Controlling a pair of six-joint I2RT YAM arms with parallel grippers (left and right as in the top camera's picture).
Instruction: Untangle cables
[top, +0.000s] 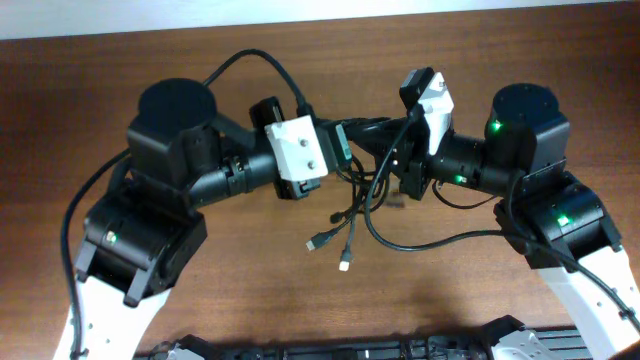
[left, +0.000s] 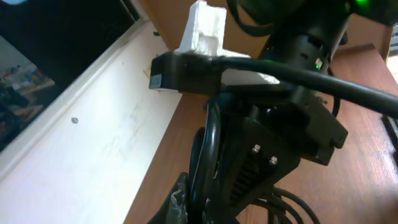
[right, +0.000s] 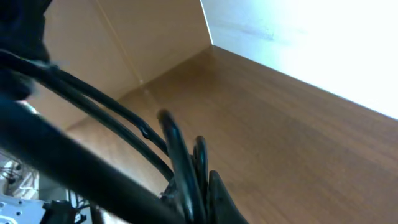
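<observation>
- Between the two arms, over the middle of the wooden worktop (top: 250, 290), the left tool (top: 345, 148) and the right tool (top: 402, 172) face each other, close together.
- Left tool: closed down on the cables (top: 362, 190). Its wrist view shows a black cord running into the pinch beside one of its fingers (left: 177, 202).
- Right tool: also closed on the bunch. In its wrist view several cords converge between its dark fingers (right: 219, 193).
- The cables form a tangled black knot spanning the gap between the two tools.
- Two loose ends trail below the knot: a silver-tipped plug (top: 314, 244) and a pale-tipped plug (top: 345, 265). Whether they touch the worktop cannot be told.
- One long loop (top: 440, 240) sweeps out under the right arm.
</observation>
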